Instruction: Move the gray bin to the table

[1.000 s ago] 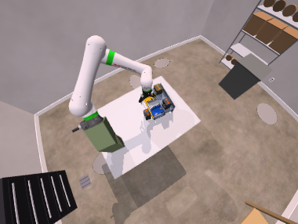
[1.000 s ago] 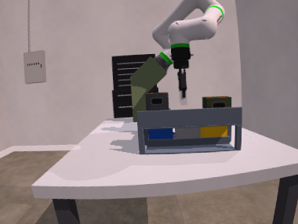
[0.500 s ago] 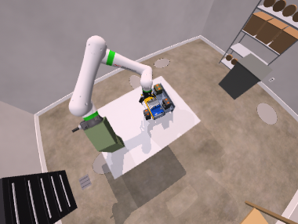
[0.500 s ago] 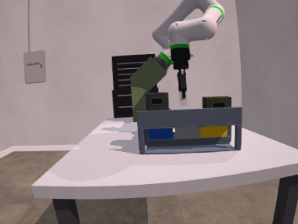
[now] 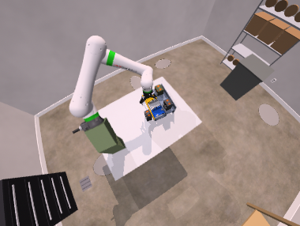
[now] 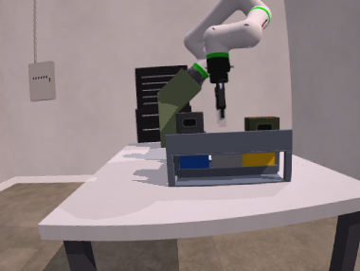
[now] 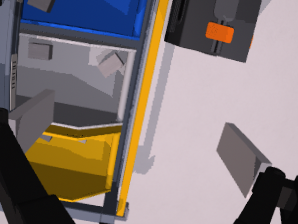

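The gripper (image 5: 147,103) (image 6: 222,117) (image 7: 139,122) hangs wide open above the shelf (image 5: 170,99) (image 6: 229,142) (image 7: 80,41), holding nothing. The gray bin (image 6: 226,161) (image 7: 75,80) sits between 2 others, blue (image 6: 193,161) (image 7: 85,17) and yellow (image 6: 259,159) (image 7: 75,165).

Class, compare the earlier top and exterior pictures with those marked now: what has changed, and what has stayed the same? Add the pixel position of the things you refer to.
Nothing visibly changed. The gripper (image 5: 148,97) (image 6: 222,116) (image 7: 139,122) hangs above the shelf (image 6: 229,141) as before, open, with nothing taken or let go. The blue (image 6: 194,161) (image 7: 82,20), gray (image 6: 226,161) (image 7: 70,80) and yellow (image 6: 258,159) (image 7: 75,160) bins stayed on the shelf.
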Available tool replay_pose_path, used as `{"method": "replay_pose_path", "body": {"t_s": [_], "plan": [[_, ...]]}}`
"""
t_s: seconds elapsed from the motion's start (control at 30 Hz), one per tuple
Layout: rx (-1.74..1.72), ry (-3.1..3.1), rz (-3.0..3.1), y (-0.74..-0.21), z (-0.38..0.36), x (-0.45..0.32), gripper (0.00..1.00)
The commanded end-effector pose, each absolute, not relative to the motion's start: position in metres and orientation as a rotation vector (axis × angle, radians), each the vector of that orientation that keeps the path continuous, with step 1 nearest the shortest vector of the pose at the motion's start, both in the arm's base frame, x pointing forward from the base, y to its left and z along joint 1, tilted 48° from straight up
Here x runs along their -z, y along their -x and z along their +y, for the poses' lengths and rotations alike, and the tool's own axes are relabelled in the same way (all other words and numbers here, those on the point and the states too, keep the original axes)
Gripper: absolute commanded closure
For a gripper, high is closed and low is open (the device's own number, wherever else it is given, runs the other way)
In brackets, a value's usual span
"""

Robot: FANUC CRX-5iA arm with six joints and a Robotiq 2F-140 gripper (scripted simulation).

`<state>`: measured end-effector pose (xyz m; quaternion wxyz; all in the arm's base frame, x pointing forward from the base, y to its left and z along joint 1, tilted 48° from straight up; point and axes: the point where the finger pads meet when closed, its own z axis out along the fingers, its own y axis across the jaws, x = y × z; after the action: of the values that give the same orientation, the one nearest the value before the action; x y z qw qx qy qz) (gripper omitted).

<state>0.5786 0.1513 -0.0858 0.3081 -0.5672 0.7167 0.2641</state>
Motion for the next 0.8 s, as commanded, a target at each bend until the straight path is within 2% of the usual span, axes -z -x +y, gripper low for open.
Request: {"method": "replay_pose_path", "body": {"t_s": [0.0, 0.77], "plan": [[-0.698, 1.499, 1.895, -0.5769, 0.1510, 0.0839, 0.00], [-0.698, 1.499, 1.895, -0.5744, 0.1509, 0.0815, 0.00]]}}
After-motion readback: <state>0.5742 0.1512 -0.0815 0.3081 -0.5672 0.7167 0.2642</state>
